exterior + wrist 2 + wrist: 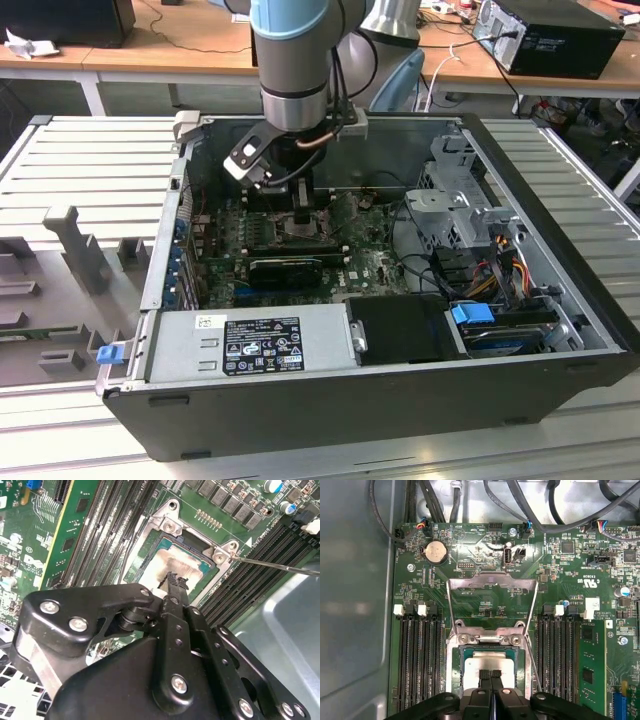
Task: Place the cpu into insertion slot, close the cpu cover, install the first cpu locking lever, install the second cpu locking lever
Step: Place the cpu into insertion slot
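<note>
Bench [90, 150] of ribbed grey metal carries the open black computer case [400, 400]. At the exterior view's left, about nine o'clock from the case, you see grey moulded blocks [75, 250] lying on the bench.

A little further right, a silver power-supply box [250, 345] sits along the case's near wall at six o'clock. Over the middle of the case the blue-and-silver robot arm [295, 50] reaches straight down, and your hand [300, 205] hangs low over the green motherboard [370, 265].

In both wrist views the hand [490, 674] [175, 580] is clenched, its two black fingers [485, 680] pressed together with nothing between them. The tips sit over the small square cpu [475, 662] [160, 565] with its silver-grey top. The cpu lies flat inside the insertion slot [453, 660] [167, 525], the squarish socket with a metal rim. You cannot tell whether the tips touch the chip.

The silver cover frame [492, 581] stands open, hinged up off the slot. A thin metal lever rod [270, 563] juts out from the slot's corner across the long black memory slots [420, 655].

At the exterior view's right, three o'clock from the hand, stands a grey metal drive cage [460, 200].
</note>
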`<state>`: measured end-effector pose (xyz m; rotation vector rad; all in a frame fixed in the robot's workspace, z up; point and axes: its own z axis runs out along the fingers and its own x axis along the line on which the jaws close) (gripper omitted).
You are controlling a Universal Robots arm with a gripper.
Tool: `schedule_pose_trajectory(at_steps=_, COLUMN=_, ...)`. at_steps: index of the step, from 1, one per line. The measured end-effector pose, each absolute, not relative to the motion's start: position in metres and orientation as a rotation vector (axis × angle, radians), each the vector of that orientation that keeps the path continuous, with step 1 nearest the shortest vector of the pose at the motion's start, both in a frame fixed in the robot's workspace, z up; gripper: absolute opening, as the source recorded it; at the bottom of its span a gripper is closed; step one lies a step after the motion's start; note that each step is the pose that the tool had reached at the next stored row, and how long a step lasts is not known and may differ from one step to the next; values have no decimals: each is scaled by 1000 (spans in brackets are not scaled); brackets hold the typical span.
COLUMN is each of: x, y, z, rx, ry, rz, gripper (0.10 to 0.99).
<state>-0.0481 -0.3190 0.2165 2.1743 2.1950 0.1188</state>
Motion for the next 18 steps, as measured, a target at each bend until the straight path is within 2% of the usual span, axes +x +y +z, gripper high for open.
schedule_pose_trajectory(at_steps=18, x=-48, y=-319, z=227, rx=2176, ry=2193, rz=119, gripper=106)
